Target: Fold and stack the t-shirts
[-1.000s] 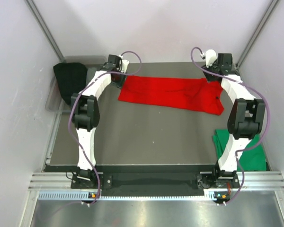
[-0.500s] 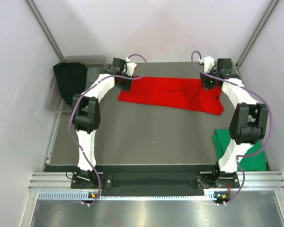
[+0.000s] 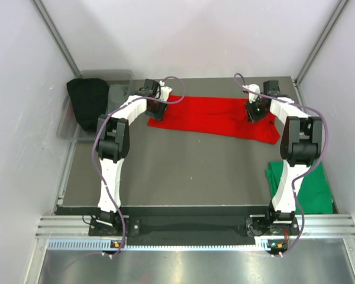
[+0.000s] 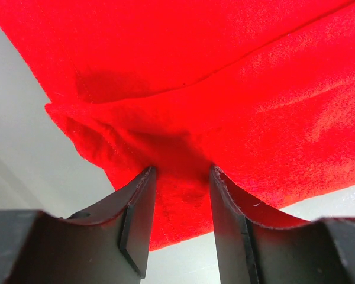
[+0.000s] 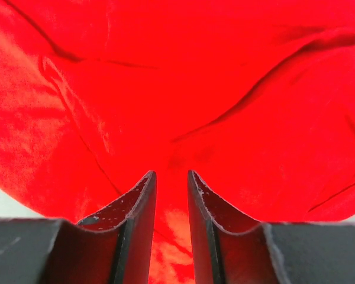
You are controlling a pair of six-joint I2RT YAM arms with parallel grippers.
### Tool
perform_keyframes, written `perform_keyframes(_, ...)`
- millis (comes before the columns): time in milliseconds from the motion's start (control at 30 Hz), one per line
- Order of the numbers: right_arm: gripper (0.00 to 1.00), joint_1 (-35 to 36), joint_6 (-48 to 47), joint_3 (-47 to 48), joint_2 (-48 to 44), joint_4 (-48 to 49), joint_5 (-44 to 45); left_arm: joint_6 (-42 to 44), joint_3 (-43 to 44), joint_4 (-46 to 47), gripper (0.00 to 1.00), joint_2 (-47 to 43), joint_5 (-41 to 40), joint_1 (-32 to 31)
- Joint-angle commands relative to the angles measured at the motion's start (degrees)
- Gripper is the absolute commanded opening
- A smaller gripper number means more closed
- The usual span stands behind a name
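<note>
**Dark table (image 3: 165, 171), pale walls (image 3: 195, 35): red t-shirt (image 3: 213, 115) lying under both grippers**

The red t-shirt is seen laid out as a long band across the far part of the table, running left to right. Its right end is set a bit nearer than its left, and creases are visible along the mid section. No part of it is seen lifted clear of the surface in the top view.

The left gripper (image 3: 157, 112) is set down on the band's left end, approx. at its near-left corner. In the left wrist view its jaws are seen part open over creased red cloth by the hem. Cloth lies under the gap between them, w/ bare table showing on either side.

The right gripper (image 3: 255, 113) is placed on the right part of the band, a little in from the end. In the right wrist view its jaws are drawn to a narrow gap w/ red cloth lying beneath them. Folds are seen running in toward the tips.

The green t-shirt (image 3: 310, 189) is found at the near-right of the table, well apart from the red one and partly hidden behind the right arm. Its outer side appears to reach past the table edge. Whether it is folded can't be told.

A black cloth (image 3: 86, 103) is seen lying in a clear bin (image 3: 68, 127) beyond the table's far-left corner.
</note>
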Motion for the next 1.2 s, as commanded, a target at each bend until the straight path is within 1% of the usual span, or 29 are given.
perform_keyframes(0, 0.28, 0.6, 0.8, 4.2, 1.5, -0.6, -1.9, -0.2, -2.0, -1.9, 0.46, -2.0, -0.9, 0.3)
perform_keyframes(100, 0.29, 0.6, 1.0, 6.4, 3.4, -0.9, -2.2, -0.1, -2.9, -1.9, 0.46, -1.9, -1.0, 0.3)
perform_keyframes(133, 0.29, 2.6, 1.2, 8.5, 4.6, -1.2, -2.3, -0.2, -3.4, -1.8, 0.46, -2.2, -1.0, 0.3)
perform_keyframes(200, 0.30, 3.2, 1.5, 12.0, 6.3, -3.0, -3.0, -0.3, -4.6, -1.2, 0.46, -3.1, -1.1, 0.3)
perform_keyframes(233, 0.30, 3.4, 2.1, 16.9, 8.9, -3.8, -3.3, -0.4, -5.0, -1.2, 0.46, -3.4, -1.4, 0.3)
perform_keyframes(300, 0.31, 3.7, 4.2, 23.3, 12.1, -7.1, -5.3, -0.3, -6.1, -1.0, 0.45, -4.7, -1.9, 0.3)
perform_keyframes(333, 0.31, 3.7, 5.1, 31.3, 15.5, -8.3, -6.4, -0.4, -6.7, -0.8, 0.45, -5.4, -2.2, 0.3)
perform_keyframes(367, 0.31, 3.7, 6.2, 35.3, 16.8, -10.1, -8.7, -0.2, -8.4, -0.7, 0.45, -7.3, -2.4, 0.3)
perform_keyframes(400, 0.31, 3.5, 8.7, 41.4, 17.7, -10.3, -9.8, -0.2, -9.2, -0.4, 0.45, -8.5, -2.5, 0.3)
perform_keyframes(467, 0.32, 3.7, 10.2, 43.6, 16.5, -9.6, -12.6, 0.7, -12.2, 0.2, 0.45, -13.0, -3.4, 0.3)
perform_keyframes(500, 0.32, 4.1, 10.0, 42.4, 14.9, -8.7, -12.9, 0.8, -13.2, 0.6, 0.45, -14.6, -3.9, 0.3)
perform_keyframes(567, 0.34, 4.3, 9.5, 38.0, 8.5, -6.3, -11.9, 1.5, -15.7, 0.9, 0.45, -18.6, -4.4, 0.3)
perform_keyframes(600, 0.34, 3.9, 9.5, 30.9, 5.6, -4.6, -11.5, 1.7, -16.5, 1.1, 0.46, -19.9, -4.5, 0.3)
perform_keyframes(633, 0.34, 3.7, 9.5, 26.9, -0.2, -3.2, -11.2, 2.0, -17.3, 1.6, 0.46, -20.9, -4.4, 0.3)
perform_keyframes(700, 0.36, 3.0, 8.9, 18.7, -6.3, 0.8, -11.3, 2.7, -19.3, 2.0, 0.47, -23.5, -3.7, 0.2)
perform_keyframes(733, 0.37, 2.7, 8.6, 11.5, -12.2, 1.5, -11.4, 3.8, -19.6, 2.2, 0.48, -24.6, -3.4, 0.2)
perform_keyframes(767, 0.39, 2.8, 8.0, 8.3, -15.0, 2.0, -11.4, 4.7, -19.6, 2.5, 0.50, -25.1, -2.7, 0.2)
perform_keyframes(800, 0.39, 2.7, 6.8, 2.8, -17.7, 2.0, -11.4, 5.8, -19.5, 2.9, 0.53, -25.2, -2.0, 0.2)
perform_keyframes(833, 0.40, 2.7, 6.3, 0.3, -22.7, 1.9, -11.5, 8.3, -19.1, 3.1, 0.61, -25.3, -1.1, 0.2)
perform_keyframes(867, 0.42, 2.7, 5.9, -1.9, -24.9, 1.1, -11.9, 10.1, -17.3, 1.9, 0.66, -24.4, -0.4, 0.1)
perform_keyframes(900, 0.43, 2.7, 5.5, -5.7, -26.8, 0.5, -12.3, 12.0, -15.8, 0.7, 0.68, -23.5, 0.0, -0.2)
perform_keyframes(933, 0.44, 2.7, 5.5, -7.4, -30.2, -0.1, -12.8, 15.1, -13.9, -0.7, 0.69, -22.4, -0.2, -0.3)
perform_keyframes(967, 0.46, 2.7, 5.3, -8.8, -31.4, -1.0, -14.1, 16.9, -9.6, -3.1, 0.69, -19.6, 0.3, -0.4)
perform_keyframes(1000, 0.46, 2.7, 5.1, -11.8, -32.7, -2.8, -14.6, 20.4, -7.2, -8.4, 0.69, -17.9, 1.5, -0.3)
perform_keyframes(1033, 0.47, 2.7, 4.9, -13.3, -35.1, -3.5, -15.0, 22.2, -2.9, -11.6, 0.68, -15.0, 3.1, -0.3)
perform_keyframes(1100, 0.47, 2.7, 4.4, -18.4, -37.9, -3.9, -14.7, 26.2, 0.1, -18.1, 0.65, -12.6, 4.5, -0.4)
perform_keyframes(1133, 0.47, 2.7, 4.3, -20.3, -41.1, -3.5, -14.6, 29.3, 0.8, -18.8, 0.65, -11.1, 4.4, -0.7)
perform_keyframes(1167, 0.48, 2.7, 4.2, -22.1, -42.6, -2.3, -14.4, 30.5, 1.1, -19.0, 0.65, -10.7, 3.0, -1.0)
